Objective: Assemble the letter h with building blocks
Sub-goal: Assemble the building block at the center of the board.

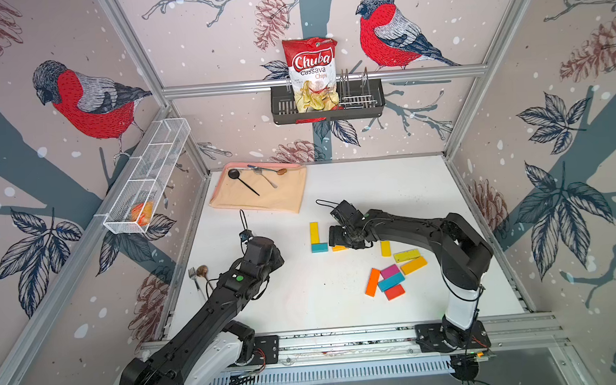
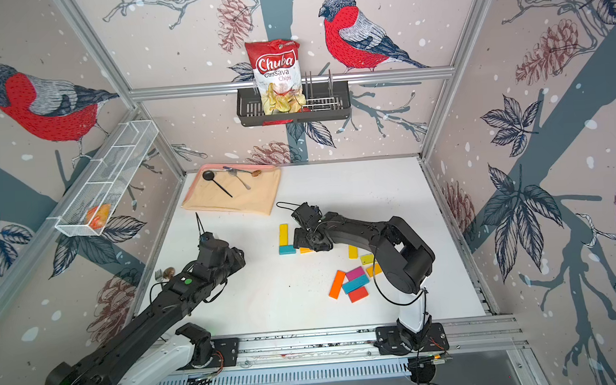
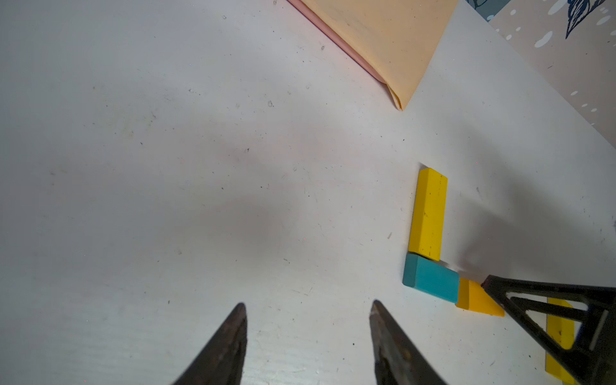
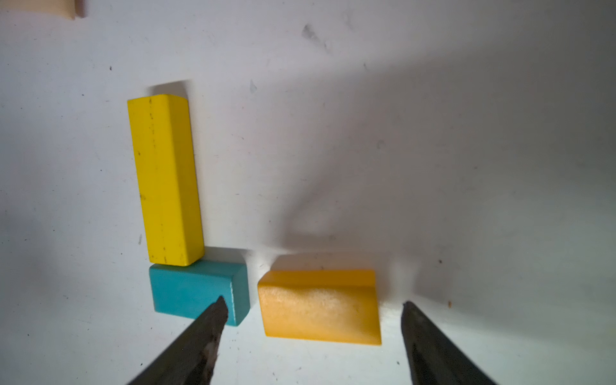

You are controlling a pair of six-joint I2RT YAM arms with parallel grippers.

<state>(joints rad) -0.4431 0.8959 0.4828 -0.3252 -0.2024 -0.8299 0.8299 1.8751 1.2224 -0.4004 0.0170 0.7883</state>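
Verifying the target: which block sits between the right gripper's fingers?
The amber block in line with the teal block, centred between the open fingers.

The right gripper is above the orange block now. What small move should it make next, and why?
Probably lower the right gripper a little and close it on the orange block, to shift it against the teal block. Its jaws stand open on either side of the orange block, which lies flat on the table beside the teal block with a small gap still between them.

In both top views orange block (image 1: pixel 339 248) mostly hidden under right gripper (image 1: pixel 337 240); left wrist view: yellow block (image 3: pixel 561 331) half behind its finger, cut by edge; cloth (image 4: pixel 63 8) cut off; item (image 1: pixel 142 213) in basket (image 1: pixel 157 151) too blurred to name.
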